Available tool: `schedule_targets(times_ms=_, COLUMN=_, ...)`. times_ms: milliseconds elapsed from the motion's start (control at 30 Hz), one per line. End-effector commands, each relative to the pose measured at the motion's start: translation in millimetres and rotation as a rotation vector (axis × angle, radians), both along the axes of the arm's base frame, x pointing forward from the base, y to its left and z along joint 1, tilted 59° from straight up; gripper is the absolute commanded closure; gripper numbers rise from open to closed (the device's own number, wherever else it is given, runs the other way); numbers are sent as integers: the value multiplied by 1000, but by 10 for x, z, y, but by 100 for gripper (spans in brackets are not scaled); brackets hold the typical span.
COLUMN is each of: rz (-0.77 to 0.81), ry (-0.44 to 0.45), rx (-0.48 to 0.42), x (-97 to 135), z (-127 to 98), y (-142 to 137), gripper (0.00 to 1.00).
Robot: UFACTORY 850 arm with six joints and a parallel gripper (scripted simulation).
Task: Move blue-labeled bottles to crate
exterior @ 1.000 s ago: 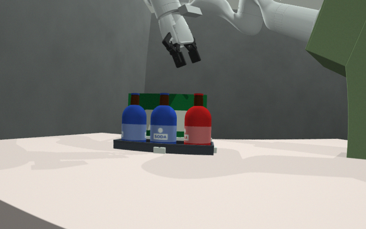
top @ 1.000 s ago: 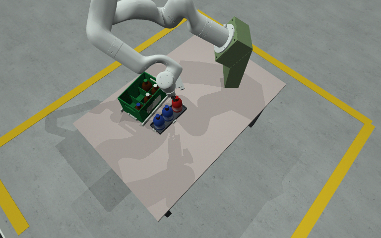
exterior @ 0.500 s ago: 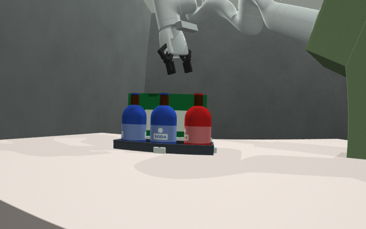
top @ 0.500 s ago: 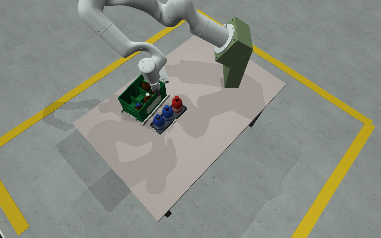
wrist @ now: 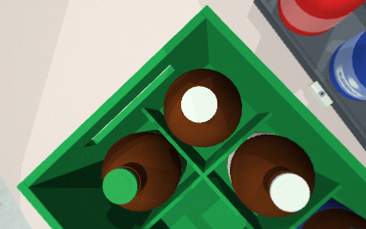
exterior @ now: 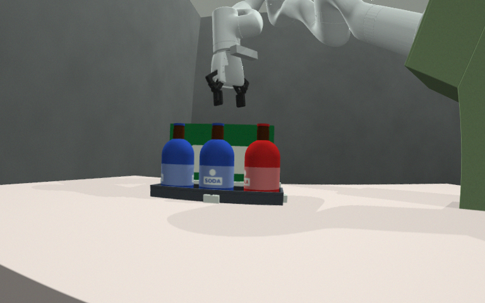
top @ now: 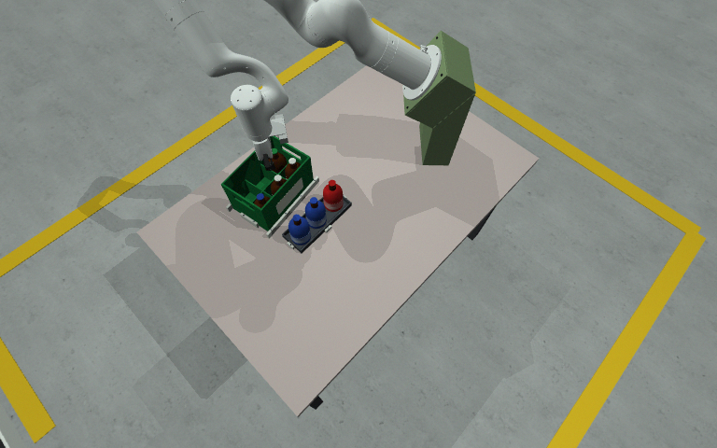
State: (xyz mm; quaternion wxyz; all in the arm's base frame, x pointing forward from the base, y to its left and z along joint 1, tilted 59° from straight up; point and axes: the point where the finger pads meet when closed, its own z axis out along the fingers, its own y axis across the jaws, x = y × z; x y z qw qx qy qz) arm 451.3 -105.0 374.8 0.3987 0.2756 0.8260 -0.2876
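Two blue-labeled bottles (exterior: 177, 156) (exterior: 216, 158) and one red-labeled bottle (exterior: 262, 160) stand upright on the dark tray (exterior: 216, 194). They also show in the top view: the blue bottles (top: 299, 229) (top: 316, 211) and the red bottle (top: 332, 194). The green crate (top: 268, 187) stands beside the tray. It holds brown bottles: two with white caps (wrist: 202, 107) (wrist: 273, 175), one with a green cap (wrist: 138, 172) and one with a blue cap (top: 260, 199). My gripper (exterior: 227, 94) is open and empty, hovering above the crate's far end. Two crate slots (top: 246, 183) look empty.
The arm's green base block (top: 441, 100) stands at the table's far side. The tray (wrist: 315, 52) with its small clip shows at the upper right of the wrist view. Yellow floor lines surround the table.
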Motion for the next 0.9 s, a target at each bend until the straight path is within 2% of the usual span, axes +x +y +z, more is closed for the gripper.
schedule_targets(times_ms=0, rz=58, ry=-50, rx=50, x=88, z=318, y=-263, gripper=0)
schedule_targets(times_ms=133, rz=76, ry=-70, rx=60, x=102, z=443, y=-357, gripper=0)
schedule_targets(times_ms=433, rz=77, ry=-70, rx=60, x=102, z=449, y=-362, gripper=0)
schedule_targets(times_ms=467, rz=77, ry=-70, rx=60, x=102, z=449, y=-362, gripper=100)
schedule_targets(times_ms=867, rz=77, ry=-70, rx=60, x=102, z=449, y=-362, gripper=100)
